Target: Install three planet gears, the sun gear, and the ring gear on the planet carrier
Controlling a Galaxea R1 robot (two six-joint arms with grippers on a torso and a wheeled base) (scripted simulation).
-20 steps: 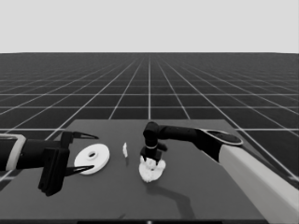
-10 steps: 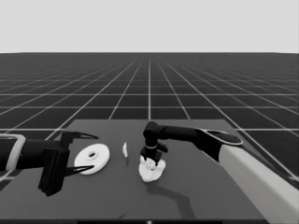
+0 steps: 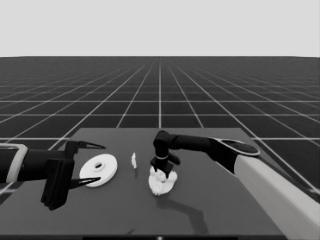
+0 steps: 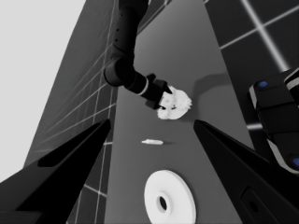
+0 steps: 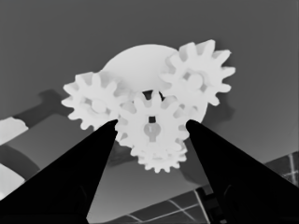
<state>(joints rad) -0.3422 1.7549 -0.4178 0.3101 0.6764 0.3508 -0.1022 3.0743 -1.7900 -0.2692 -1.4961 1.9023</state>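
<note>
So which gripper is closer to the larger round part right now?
Left. The left gripper waits at the table's left end with the larger round part between its open fingers, not held. The right gripper is farther off, over the smaller round part with the gears.

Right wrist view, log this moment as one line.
right gripper: fingers astride middle gear | gears on smaller round part | larger round part: aside | left gripper: parked
</note>
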